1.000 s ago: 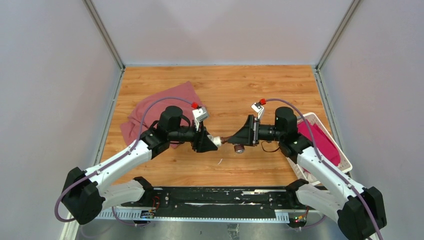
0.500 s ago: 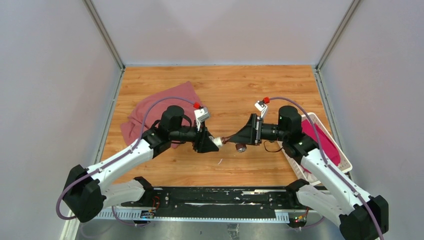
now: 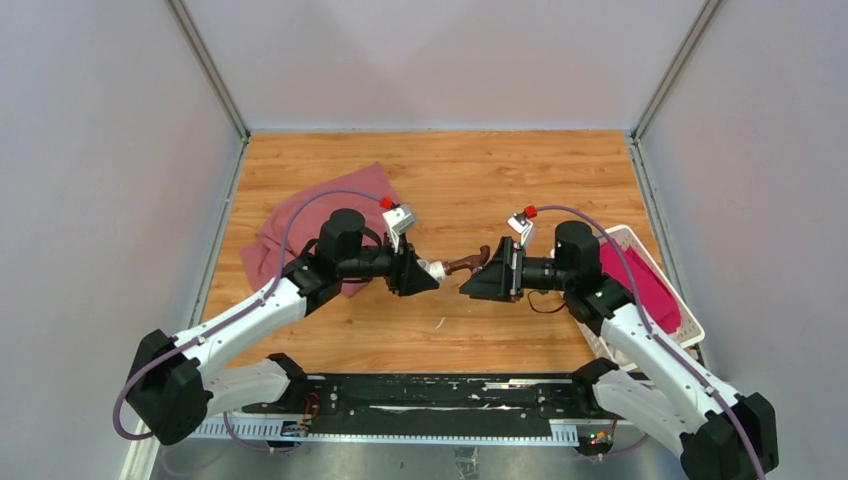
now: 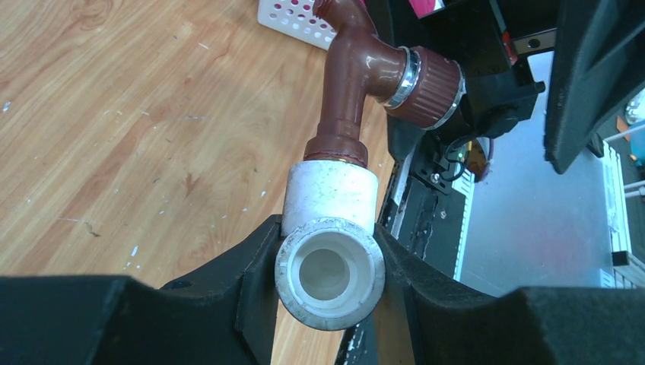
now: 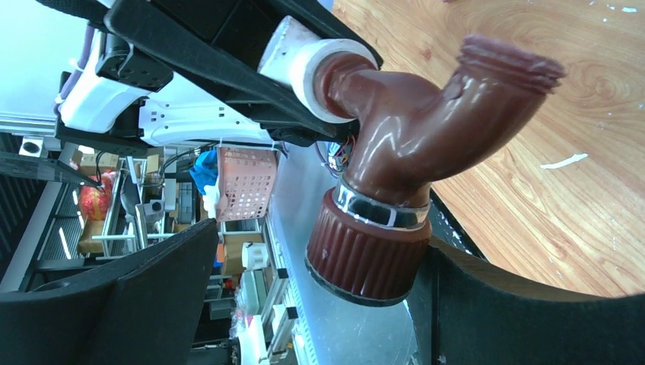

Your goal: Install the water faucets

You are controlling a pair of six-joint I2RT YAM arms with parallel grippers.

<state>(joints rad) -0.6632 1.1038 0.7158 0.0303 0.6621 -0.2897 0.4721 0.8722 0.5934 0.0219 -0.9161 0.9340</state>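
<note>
My left gripper [image 3: 430,273] is shut on the small white pipe fitting [image 4: 328,266], held above the middle of the wooden table [image 3: 440,180]. The dark reddish-brown tap [image 3: 468,263] sticks out of the fitting toward the right arm. In the left wrist view the tap [image 4: 357,84] shows its silvery ring and ribbed knob. My right gripper [image 3: 467,287] is open. In the right wrist view its jaws [image 5: 323,251] stand wide on either side of the tap's ribbed knob [image 5: 365,251]. One finger [image 5: 487,304] lies close against the knob, the other is well apart.
A pink-red cloth [image 3: 300,225] lies at the left of the table behind the left arm. A white slatted basket [image 3: 645,240] holding pink cloth stands at the right edge beside the right arm. Grey walls enclose the table on three sides.
The tap has turned in the fitting: its knob hung toward the near side, and now its spout points to the far side. The right wrist rolled and pulled back slightly.
</note>
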